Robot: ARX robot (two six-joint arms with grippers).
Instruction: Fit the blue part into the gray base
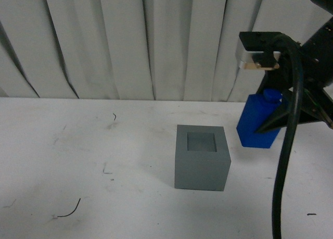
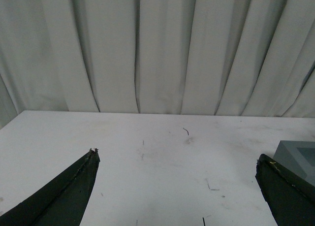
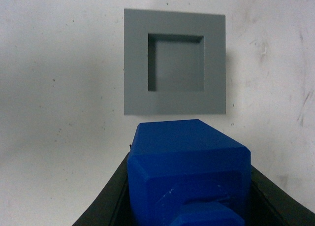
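Note:
The gray base [image 1: 202,156] is a matte cube with a square recess in its top, standing on the white table. My right gripper [image 1: 278,119] is shut on the blue part [image 1: 257,122] and holds it tilted, just right of the base and slightly behind it. In the right wrist view the blue part [image 3: 189,174] fills the space between the jaws, with the gray base [image 3: 174,61] and its empty recess beyond it. My left gripper [image 2: 177,186] is open and empty over bare table; a corner of the gray base [image 2: 298,157] shows beside one finger.
The white table [image 1: 78,161] carries small dark scuffs and a thin curved wire bit [image 1: 70,210] at the front left. A pleated white curtain [image 1: 130,41] hangs behind the table. A black cable [image 1: 286,145] hangs from my right arm.

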